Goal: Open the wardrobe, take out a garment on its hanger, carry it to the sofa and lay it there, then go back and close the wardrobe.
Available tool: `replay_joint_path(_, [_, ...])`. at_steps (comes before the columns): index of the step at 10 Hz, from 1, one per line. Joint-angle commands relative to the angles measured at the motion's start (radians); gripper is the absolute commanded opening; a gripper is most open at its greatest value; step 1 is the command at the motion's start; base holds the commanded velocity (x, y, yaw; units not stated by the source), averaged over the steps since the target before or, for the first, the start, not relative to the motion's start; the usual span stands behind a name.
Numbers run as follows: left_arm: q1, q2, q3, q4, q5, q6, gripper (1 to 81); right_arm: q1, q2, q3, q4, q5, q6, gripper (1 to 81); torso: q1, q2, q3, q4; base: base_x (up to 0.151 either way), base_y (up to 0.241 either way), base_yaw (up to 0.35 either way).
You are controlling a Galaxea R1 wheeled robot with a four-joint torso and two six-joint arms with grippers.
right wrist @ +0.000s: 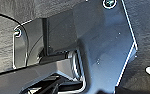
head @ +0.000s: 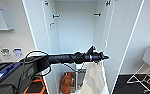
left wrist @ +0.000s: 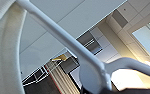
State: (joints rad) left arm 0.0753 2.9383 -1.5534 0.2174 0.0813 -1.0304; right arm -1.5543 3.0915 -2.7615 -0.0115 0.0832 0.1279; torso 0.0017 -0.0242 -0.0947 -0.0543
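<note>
wardrobe (head: 76, 32) doors are seen standing open, the white interior bare in its upper part. the left arm is stretched across the opening from the left, and the left pincer (head: 104, 57) is held at mid height near the right-hand door. the garment (head: 93, 78), a limp white t-shirt, hangs straight down just below the pincer, in front of the lower right of the opening. in the left wrist view the hanger (left wrist: 91, 67) is seen close up as a pale bar running into a rounded neck, with white fabric beside it. the pincer appears to be pinching the hanger at its top, though the fingers themselves cannot be made out. a rust-orange garment (head: 66, 83) is seen low inside, to the left of the shirt. the state of the right pincer cannot be told.

the shirt is judged to be out of the wardrobe or nearly so. it could be lost if the thin hanger were to slip or twist in the grip, since it is held at one small spot. the loose fabric could also be snagged on the right door edge, or slide off the hanger's shoulders, if the arm were swung sharply.
</note>
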Motion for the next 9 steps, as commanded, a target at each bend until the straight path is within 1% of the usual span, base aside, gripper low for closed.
replay_joint_path(1, [-0.196, 0.003, 0.015, 0.028, -0.043, 0.009, 1.0, 0.036, 0.003, 0.008, 0.004, -0.056, -0.001, 81.1, 0.0, 0.0, 0.0, 0.0, 0.0, 0.0, 0.0])
replay_joint_path(2, [-0.196, 0.003, 0.013, 0.025, -0.043, 0.009, 1.0, 0.038, 0.003, 0.007, 0.004, -0.056, -0.001, 81.1, 0.0, 0.0, 0.0, 0.0, 0.0, 0.0, 0.0])
replay_joint_path(3, [-0.196, 0.001, 0.012, 0.02, -0.043, 0.009, 1.0, 0.036, 0.003, 0.007, 0.004, -0.056, -0.001, 81.1, 0.0, 0.0, 0.0, 0.0, 0.0, 0.0, -0.145])
replay_joint_path(9, [-0.196, -0.016, 0.021, 0.017, -0.035, 0.007, 1.0, 0.035, 0.002, 0.007, 0.005, -0.054, -0.001, 81.1, 0.0, 0.0, 0.0, 0.0, 0.0, 0.0, -0.263])
